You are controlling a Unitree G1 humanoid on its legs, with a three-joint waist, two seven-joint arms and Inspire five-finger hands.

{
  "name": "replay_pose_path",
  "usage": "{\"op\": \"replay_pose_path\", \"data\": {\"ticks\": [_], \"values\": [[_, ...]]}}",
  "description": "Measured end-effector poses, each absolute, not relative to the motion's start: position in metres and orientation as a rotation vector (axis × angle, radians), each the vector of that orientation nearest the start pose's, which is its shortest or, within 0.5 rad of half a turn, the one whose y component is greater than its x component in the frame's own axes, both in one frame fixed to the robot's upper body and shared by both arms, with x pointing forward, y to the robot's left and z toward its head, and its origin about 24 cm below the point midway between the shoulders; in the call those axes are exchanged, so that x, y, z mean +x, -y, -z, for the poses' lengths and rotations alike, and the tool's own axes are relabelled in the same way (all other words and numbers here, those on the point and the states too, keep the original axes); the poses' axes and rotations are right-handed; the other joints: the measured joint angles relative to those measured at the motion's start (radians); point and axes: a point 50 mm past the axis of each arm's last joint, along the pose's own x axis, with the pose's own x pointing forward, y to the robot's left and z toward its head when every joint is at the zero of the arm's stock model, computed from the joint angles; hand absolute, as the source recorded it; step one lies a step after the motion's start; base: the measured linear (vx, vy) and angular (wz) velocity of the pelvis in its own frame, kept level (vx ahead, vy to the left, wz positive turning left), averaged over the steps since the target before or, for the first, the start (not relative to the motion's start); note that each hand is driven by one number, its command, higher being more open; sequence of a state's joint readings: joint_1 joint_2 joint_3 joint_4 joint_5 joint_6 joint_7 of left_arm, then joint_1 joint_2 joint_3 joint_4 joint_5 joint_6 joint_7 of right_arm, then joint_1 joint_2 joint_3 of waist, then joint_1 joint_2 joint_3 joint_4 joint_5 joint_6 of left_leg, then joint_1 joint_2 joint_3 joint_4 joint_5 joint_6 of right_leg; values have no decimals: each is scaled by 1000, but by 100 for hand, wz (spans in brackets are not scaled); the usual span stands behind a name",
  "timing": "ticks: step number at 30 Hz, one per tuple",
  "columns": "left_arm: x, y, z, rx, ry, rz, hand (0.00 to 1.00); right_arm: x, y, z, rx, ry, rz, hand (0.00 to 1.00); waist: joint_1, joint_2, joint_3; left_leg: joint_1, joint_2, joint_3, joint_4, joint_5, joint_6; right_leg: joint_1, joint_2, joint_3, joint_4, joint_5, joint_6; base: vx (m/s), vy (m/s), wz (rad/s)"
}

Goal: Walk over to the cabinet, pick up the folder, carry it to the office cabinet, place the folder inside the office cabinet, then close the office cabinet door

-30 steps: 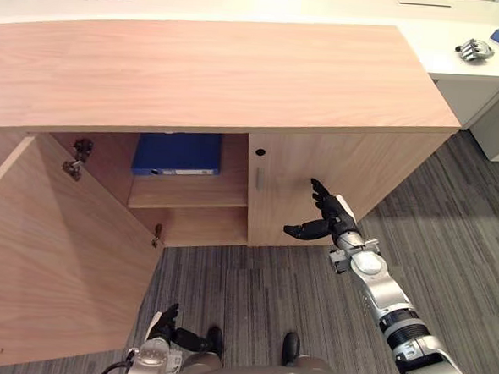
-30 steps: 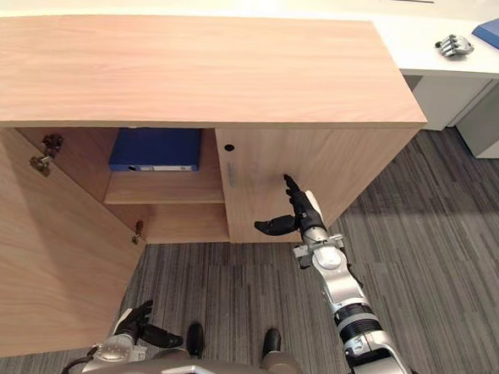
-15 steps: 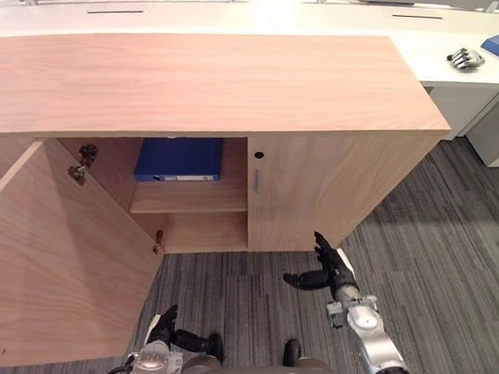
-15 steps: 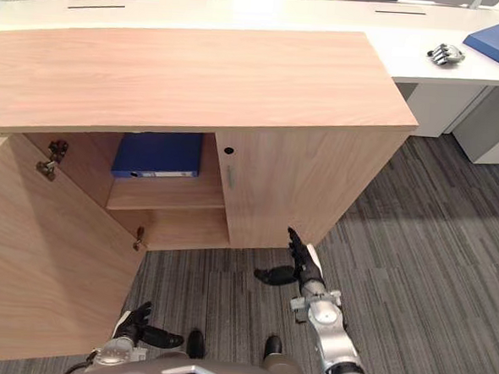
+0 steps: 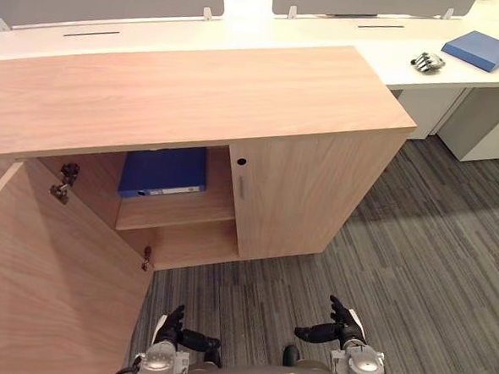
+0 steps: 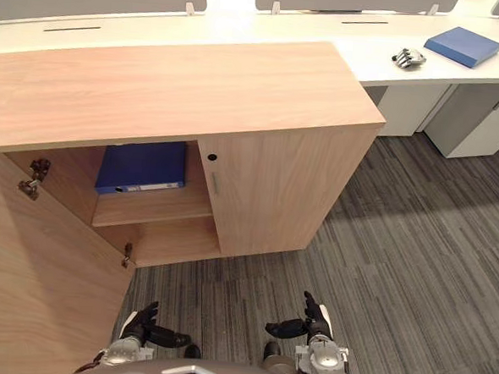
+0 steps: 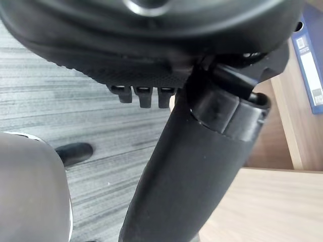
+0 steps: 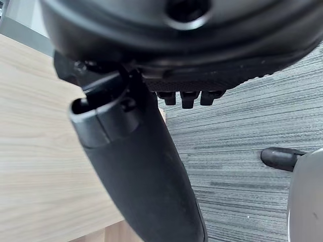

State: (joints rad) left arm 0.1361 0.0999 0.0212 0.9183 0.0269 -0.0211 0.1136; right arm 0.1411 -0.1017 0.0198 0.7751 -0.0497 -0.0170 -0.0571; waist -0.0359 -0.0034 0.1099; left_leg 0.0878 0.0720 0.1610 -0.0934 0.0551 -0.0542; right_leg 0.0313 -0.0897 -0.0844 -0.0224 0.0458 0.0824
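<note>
A blue folder [image 5: 164,172] lies flat on the upper shelf of the wooden cabinet [image 5: 196,90]; its spine also shows in the left wrist view [image 7: 310,65]. The cabinet's left door [image 5: 49,285] stands wide open and its right door [image 5: 308,191] is shut. My left hand [image 5: 173,328] hangs low over the carpet beside the open door, open and holding nothing. My right hand [image 5: 338,326] hangs low on the other side, well short of the shut door, open with its thumb [image 8: 136,166] spread out.
A white desk [image 5: 344,32] runs behind the cabinet and carries a second blue folder [image 5: 480,48] and a small metallic object [image 5: 425,62]. A white drawer unit [image 5: 490,125] stands at the right. Grey striped carpet [image 5: 432,249] lies before the cabinet.
My right hand has dropped from in front of the shut right door down and back to beside my body. The camera has shifted, bringing more of the desk and floor at the right into view.
</note>
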Motion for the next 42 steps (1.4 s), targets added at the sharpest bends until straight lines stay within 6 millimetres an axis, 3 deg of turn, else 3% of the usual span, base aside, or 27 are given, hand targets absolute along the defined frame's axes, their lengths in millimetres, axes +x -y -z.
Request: {"op": "replay_pose_path", "data": {"ticks": [7, 10, 15, 19, 22, 23, 24, 26, 27, 34, 38, 42], "values": [[103, -204, 148, 93, -990, -280, 100, 125, 185, 142, -182, -931, 71, 100, 8, -8, -1, -37, -13, -39, 5, 4, 5, -66, -21, -32, 108, -60, 6, 0, -2, 17], [105, -213, 143, 42, -953, -368, 100, 124, 184, 143, -179, -937, 69, 100, 29, -9, -2, -54, -22, -91, 5, 6, 6, -54, -32, -81, 104, -73, 9, 40, 0, 50], [107, -231, 132, -36, -866, -521, 100, 133, 181, 140, -179, -917, 68, 100, 42, -6, -1, -101, -47, -246, 5, 33, 15, 1, -52, -237, 74, -93, 18, 63, -11, 96], [117, -238, 120, -60, -780, -573, 100, 136, 182, 139, -184, -904, 73, 100, 88, 0, 5, -125, -72, -411, 6, 56, 8, 65, -62, -405, 88, -142, 10, 73, -48, 124], [115, -243, 115, -62, -748, -609, 100, 149, 181, 130, -184, -838, 73, 100, 111, 15, 32, -137, -84, -471, 5, 72, 1, 75, -81, -482, 149, -191, 12, 31, -47, 89], [112, -246, 114, -68, -744, -633, 100, 152, 180, 128, -182, -821, 72, 100, 112, 16, 35, -149, -95, -449, 4, 82, 12, 78, -100, -517, 177, -213, 16, 4, 7, 85], [109, -249, 113, -74, -740, -662, 100, 154, 179, 128, -178, -816, 73, 100, 112, 13, 37, -157, -85, -339, 0, 60, 60, 88, -114, -559, 193, -228, 23, 10, 16, 94], [105, -252, 113, -95, -739, -698, 100, 151, 180, 128, -178, -821, 74, 100, 106, 4, 45, -162, -55, -165, 5, 56, 66, 113, -126, -617, 199, -237, 33, 54, 1, 93], [100, -253, 115, -102, -750, -712, 100, 151, 181, 128, -182, -823, 75, 100, 110, 11, 43, -164, -49, -133, 5, 83, 42, 118, -129, -624, 202, -238, 33, 83, 20, 69], [87, -268, 116, -103, -771, -784, 100, 167, 178, 122, -180, -784, 64, 100, 117, -21, 67, -158, -99, -175, 5, 84, 40, 151, -144, -559, 152, -239, 31, 44, 19, 25], [84, -294, 105, -88, -722, -869, 100, 179, 177, 117, -185, -750, 55, 100, 118, -12, 74, -147, -95, -170, 3, 82, 38, 164, -134, -537, 129, -232, 41, -16, -22, -5], [96, -326, 80, 8, -622, -889, 100, 177, 181, 119, -191, -764, 57, 100, 120, -9, 77, -146, -81, -168, -2, 78, 32, 166, -118, -522, 111, -230, 42, -35, -36, -8]]}}
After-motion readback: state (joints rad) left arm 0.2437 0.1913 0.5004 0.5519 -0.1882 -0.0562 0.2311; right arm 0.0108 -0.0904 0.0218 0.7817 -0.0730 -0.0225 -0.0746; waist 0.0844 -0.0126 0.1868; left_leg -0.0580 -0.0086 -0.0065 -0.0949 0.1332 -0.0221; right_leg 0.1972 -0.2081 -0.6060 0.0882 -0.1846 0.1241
